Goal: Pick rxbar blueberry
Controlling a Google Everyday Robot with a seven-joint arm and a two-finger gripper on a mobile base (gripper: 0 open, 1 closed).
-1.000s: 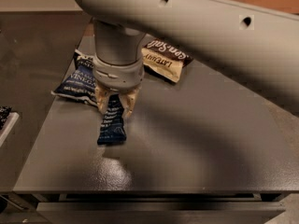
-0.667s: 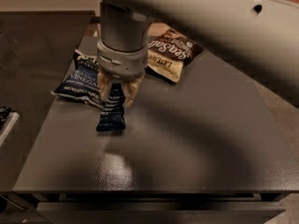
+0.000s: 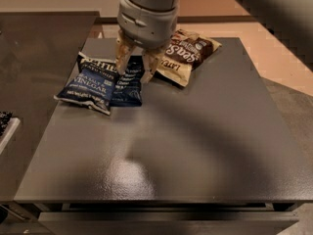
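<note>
While the gripper (image 3: 135,71) hangs over the far left part of the worktop (image 3: 195,146), its jaws are clamped on the upper end of the rxbar blueberry (image 3: 128,87). The bar overlaps the blue chip bag (image 3: 90,84), and a brown bag (image 3: 188,55) lies just behind.

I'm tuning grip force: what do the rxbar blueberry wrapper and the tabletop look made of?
The table looks like painted metal or laminate: dark grey, speckled, with a soft glare. The rxbar blueberry, at the gripper near the far edge, looks like thin plastic film: dark navy, faintly glossy.
</note>
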